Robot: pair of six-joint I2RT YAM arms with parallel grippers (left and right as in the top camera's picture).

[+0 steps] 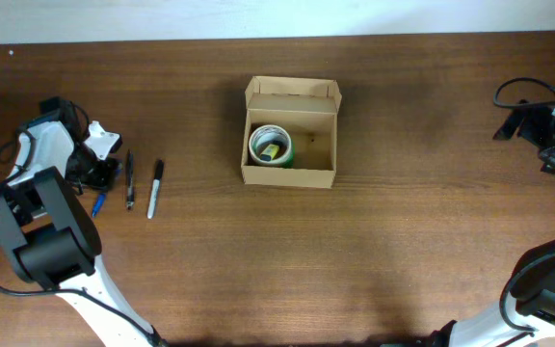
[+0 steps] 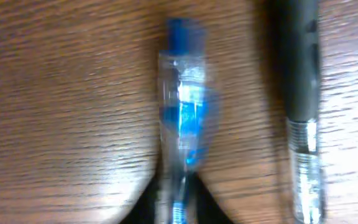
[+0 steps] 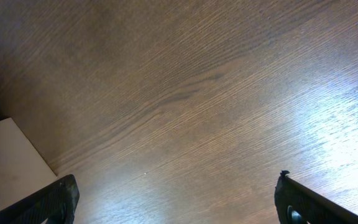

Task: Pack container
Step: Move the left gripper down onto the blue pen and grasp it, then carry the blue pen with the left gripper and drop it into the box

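My left gripper (image 1: 97,173) sits low over the blue pen (image 2: 182,118). The wrist view is blurred and shows only a dark wedge at the pen's lower end, so I cannot tell whether the jaws are clamped on it or merely straddle it.

The black pen (image 2: 303,106) lies just beside it, parallel, and that is my worry. A squeeze here could nudge it or catch both pens. It could also pinch the round blue barrel off-centre, so the pen rolls or tips out on the lift. A marker (image 1: 154,188) lies beyond.

The box (image 1: 290,169) stands well off to this gripper's right, mid-table, flap up, with a tape roll (image 1: 270,145) in its left half. My right gripper (image 3: 176,208) is spread wide and empty over the table (image 3: 197,93), far right, well apart from the box.
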